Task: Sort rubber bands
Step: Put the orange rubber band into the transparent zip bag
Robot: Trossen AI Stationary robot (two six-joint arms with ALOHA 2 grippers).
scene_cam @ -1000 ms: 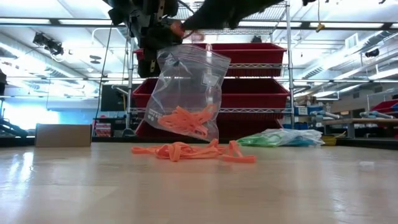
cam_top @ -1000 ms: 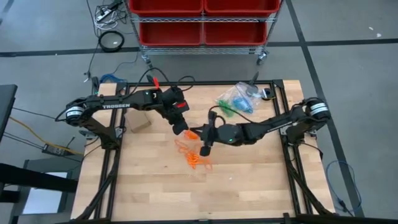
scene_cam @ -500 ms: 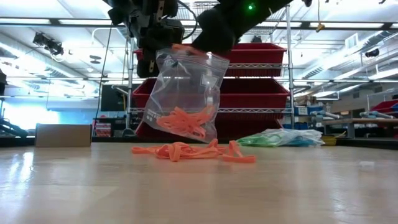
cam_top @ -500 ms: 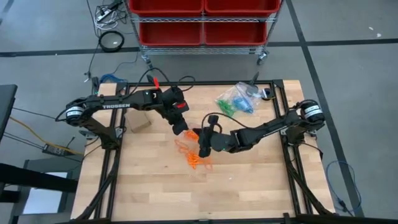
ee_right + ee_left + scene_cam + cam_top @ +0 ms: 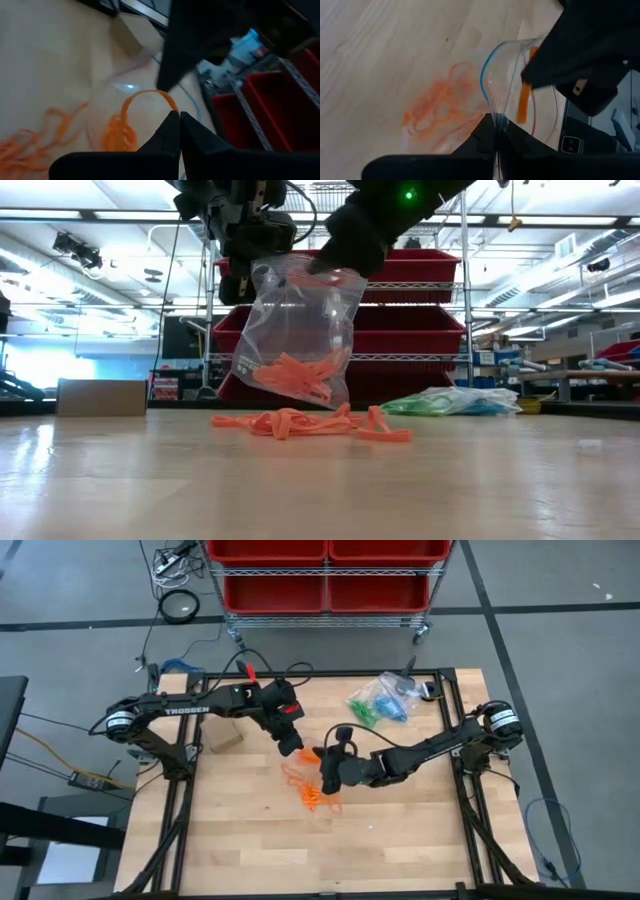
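Rubber bands (image 5: 310,423) in orange lie heaped on the pale wooden surface (image 5: 320,490), red bins (image 5: 400,270) behind. Left gripper (image 5: 291,747) pinches the clear bag (image 5: 295,330) by its rim, aloft. Right gripper (image 5: 330,783), fingers closed, holds one orange band (image 5: 150,95) at the bag's mouth; more orange bands sit inside.

— What is different from a second ago?

— The right gripper (image 5: 335,265), which hung just above the clear bag (image 5: 296,330), now sits lower and closer, at the bag's open mouth.

— Seen from above?

— The right arm (image 5: 420,752) has hardly moved across the table, its gripper still beside the bag.

— And the orange band (image 5: 150,95) it pinches?

— It now hangs over the bag's opening.
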